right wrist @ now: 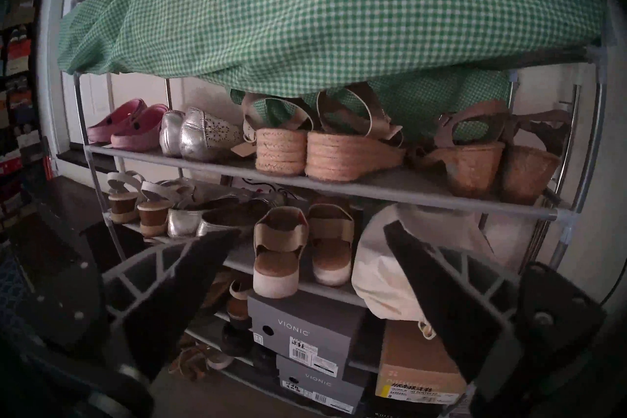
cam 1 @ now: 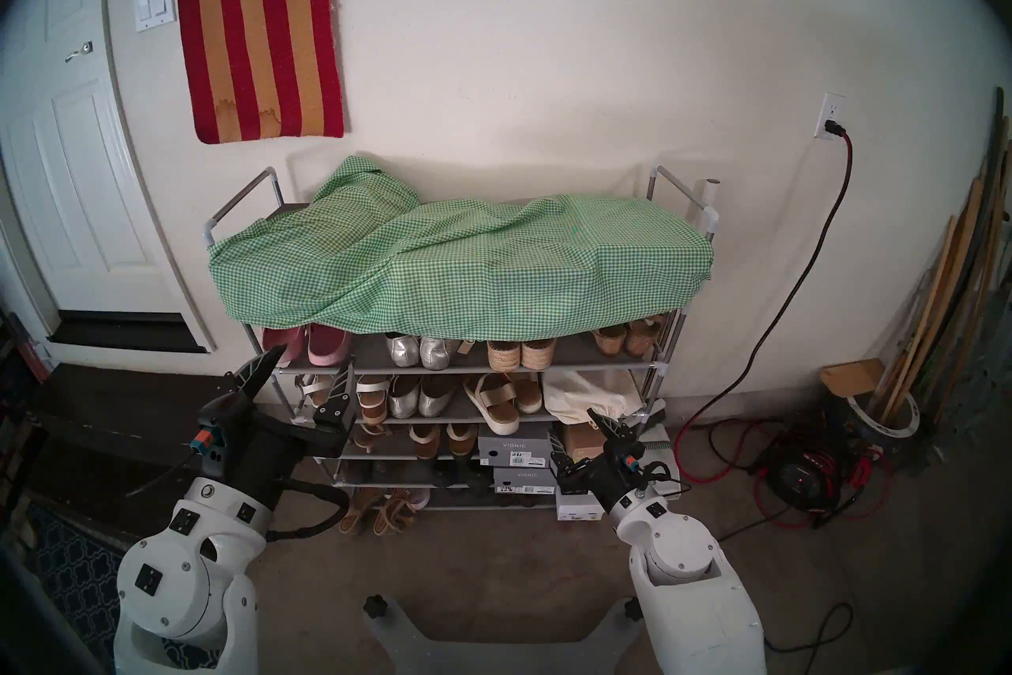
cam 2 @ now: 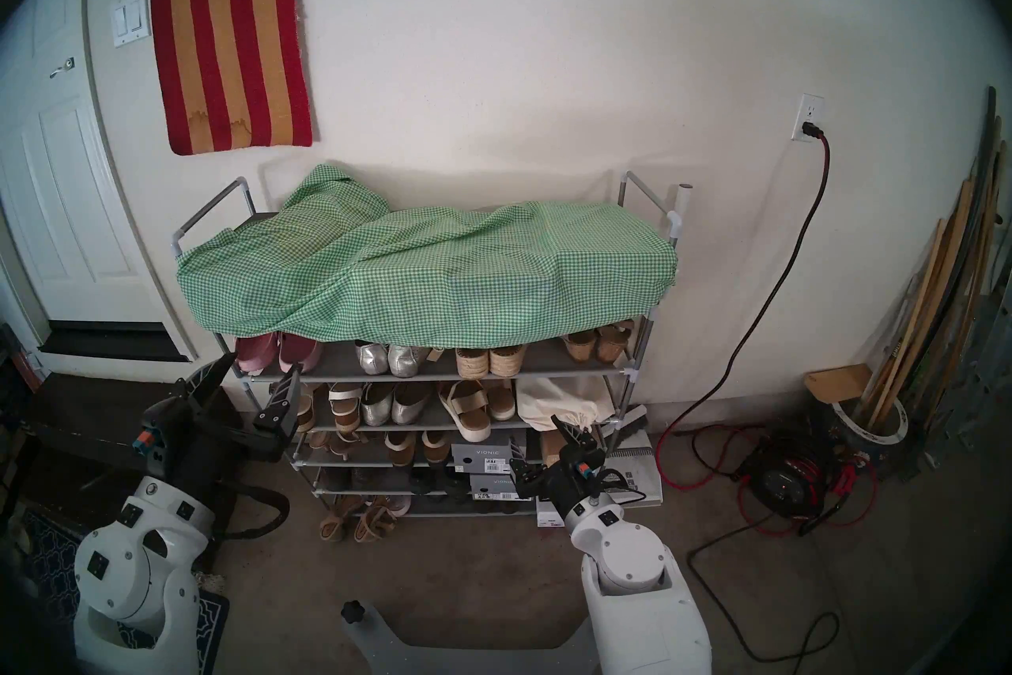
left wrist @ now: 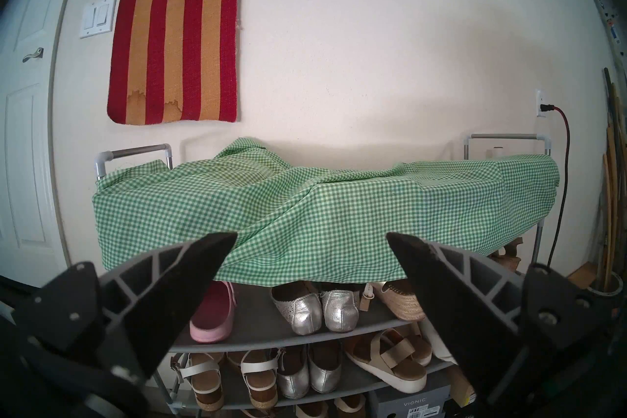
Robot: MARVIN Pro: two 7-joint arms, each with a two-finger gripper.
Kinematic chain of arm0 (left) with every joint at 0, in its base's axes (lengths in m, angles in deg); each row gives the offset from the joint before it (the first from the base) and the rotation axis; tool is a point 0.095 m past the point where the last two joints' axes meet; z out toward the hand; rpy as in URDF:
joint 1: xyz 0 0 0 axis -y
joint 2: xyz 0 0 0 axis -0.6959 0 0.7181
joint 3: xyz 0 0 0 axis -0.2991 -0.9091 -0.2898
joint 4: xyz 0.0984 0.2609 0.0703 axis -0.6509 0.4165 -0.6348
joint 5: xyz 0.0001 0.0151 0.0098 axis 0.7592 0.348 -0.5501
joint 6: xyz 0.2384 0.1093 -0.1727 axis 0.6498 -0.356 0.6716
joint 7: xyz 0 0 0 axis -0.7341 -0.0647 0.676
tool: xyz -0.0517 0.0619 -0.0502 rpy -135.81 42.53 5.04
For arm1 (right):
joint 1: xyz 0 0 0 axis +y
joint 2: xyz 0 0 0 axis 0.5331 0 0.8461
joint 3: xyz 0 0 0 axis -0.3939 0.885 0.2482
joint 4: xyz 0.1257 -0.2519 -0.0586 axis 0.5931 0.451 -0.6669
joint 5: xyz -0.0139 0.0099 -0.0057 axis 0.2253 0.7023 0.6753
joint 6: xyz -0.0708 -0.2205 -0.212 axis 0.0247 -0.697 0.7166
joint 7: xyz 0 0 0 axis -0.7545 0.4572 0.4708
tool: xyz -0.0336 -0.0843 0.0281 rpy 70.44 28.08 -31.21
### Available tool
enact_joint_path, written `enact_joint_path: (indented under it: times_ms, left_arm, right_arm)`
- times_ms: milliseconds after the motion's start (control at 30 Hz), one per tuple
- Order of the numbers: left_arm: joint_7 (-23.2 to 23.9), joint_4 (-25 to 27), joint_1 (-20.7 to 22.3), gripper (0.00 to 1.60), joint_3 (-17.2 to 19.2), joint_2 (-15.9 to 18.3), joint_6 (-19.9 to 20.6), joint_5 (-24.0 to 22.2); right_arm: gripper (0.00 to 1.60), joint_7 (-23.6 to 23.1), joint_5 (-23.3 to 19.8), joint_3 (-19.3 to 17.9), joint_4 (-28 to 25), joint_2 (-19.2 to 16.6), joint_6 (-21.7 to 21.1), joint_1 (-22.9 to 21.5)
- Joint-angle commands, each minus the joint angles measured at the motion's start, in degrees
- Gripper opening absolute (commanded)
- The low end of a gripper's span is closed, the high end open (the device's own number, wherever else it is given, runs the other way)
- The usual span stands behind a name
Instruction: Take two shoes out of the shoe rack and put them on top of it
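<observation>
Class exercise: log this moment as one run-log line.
left gripper: open, empty | right gripper: open, empty | jute sandals: on shelf | rack top: green checked cloth

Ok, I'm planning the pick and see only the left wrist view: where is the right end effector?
Observer: The right end effector hangs open, low at the right of the shoe rack, facing the cream bag.
Operator: And the jute sandals? A finger hides them here.
Observer: The right wrist view shows the jute sandals side by side, heels toward us, between the silver flats and the cork wedges.
Operator: Anything over them?
Observer: The green checked cloth hangs down to their straps.
</observation>
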Motion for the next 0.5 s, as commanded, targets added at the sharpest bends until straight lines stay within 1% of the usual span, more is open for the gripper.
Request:
enact_joint_path:
  times_ms: [0, 133, 167, 300, 333, 467]
  left_arm:
    - [-0.02, 0.0, 0.06, 1.6, -0.04, -0.01, 0.03, 0.0]
    - [-0.01, 0.0, 0.06, 1.6, -0.04, -0.02, 0.03, 0.0]
    - [-0.01, 0.0, 0.07, 1.6, -0.04, -0.02, 0.04, 0.0]
    - [0.0, 0.0, 0.07, 1.6, -0.04, -0.03, 0.04, 0.0]
    - [0.0, 0.0, 0.07, 1.6, -0.04, -0.03, 0.04, 0.0]
    - [0.01, 0.0, 0.07, 1.6, -0.03, -0.04, 0.04, 0.01]
  right_arm:
    - [1.6, 2.93, 1.71, 3.41, 2.68, 0.71, 0.78, -6.1]
    - [1.6, 4.41, 2.3, 4.62, 4.01, 0.88, 0.89, -7.77]
    - [1.6, 5.81, 2.58, 5.42, 4.83, 0.86, 0.76, -8.78]
    - [1.6, 8.25, 3.45, 6.07, 7.95, 1.4, 0.66, -11.46]
    - [1.6, 8.25, 3.45, 6.07, 7.95, 1.4, 0.66, -11.46]
    - [1.6, 10.95, 3.87, 6.31, 11.59, 1.85, 0.43, -14.16]
